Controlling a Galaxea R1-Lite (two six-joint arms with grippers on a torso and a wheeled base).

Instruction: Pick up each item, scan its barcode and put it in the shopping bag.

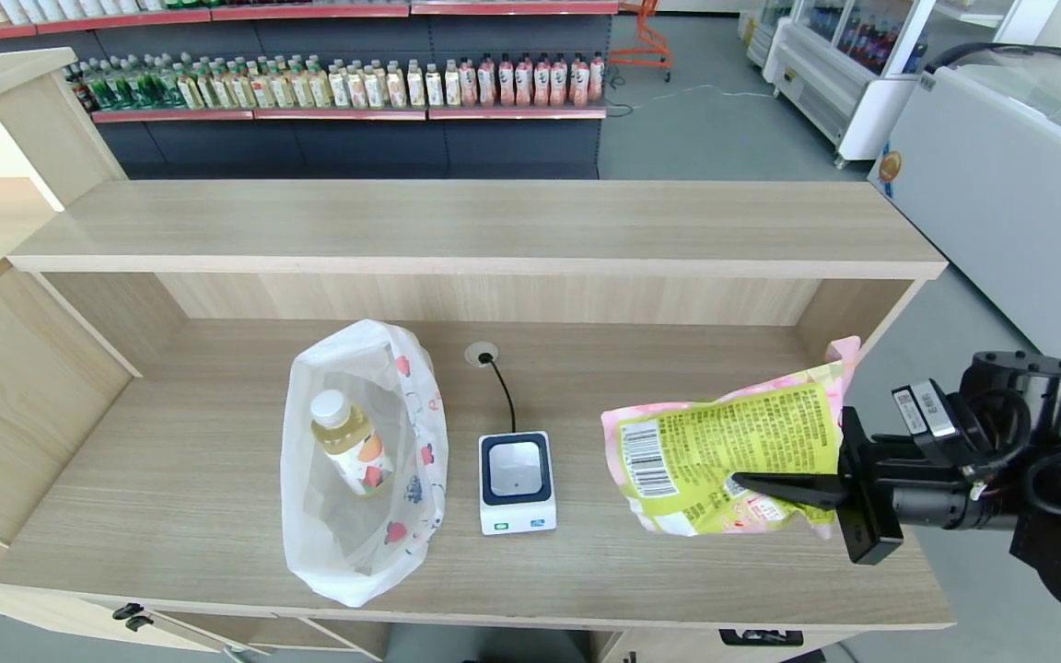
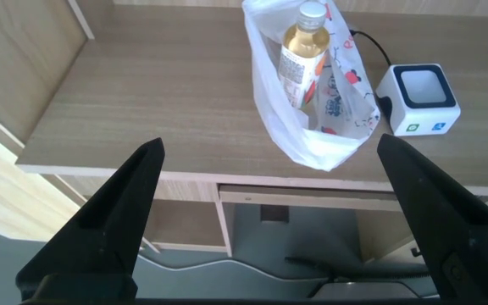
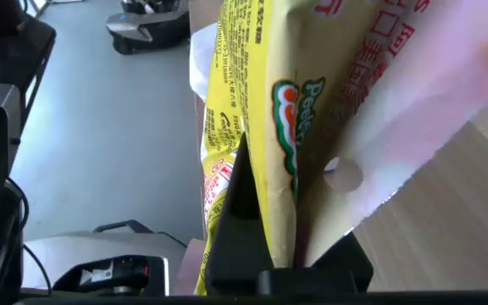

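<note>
My right gripper (image 1: 775, 488) is shut on a yellow-green and pink snack bag (image 1: 724, 451), held above the right part of the counter with its barcode turned up and toward the scanner side. In the right wrist view the snack bag (image 3: 312, 127) is pinched between the dark fingers (image 3: 240, 195). The white scanner (image 1: 517, 482) with a dark window sits mid-counter, left of the bag. A white plastic shopping bag (image 1: 360, 460) stands further left, with a drink bottle (image 1: 349, 440) inside it. My left gripper (image 2: 269, 220) is open, held off the counter's front edge, short of the shopping bag (image 2: 312, 93).
The counter (image 1: 217, 460) has a raised back shelf (image 1: 475, 226) and side walls. The scanner's black cable (image 1: 501, 391) runs to a grommet behind it. Shelves of bottles (image 1: 337, 83) and freezers (image 1: 1000, 157) stand in the room beyond.
</note>
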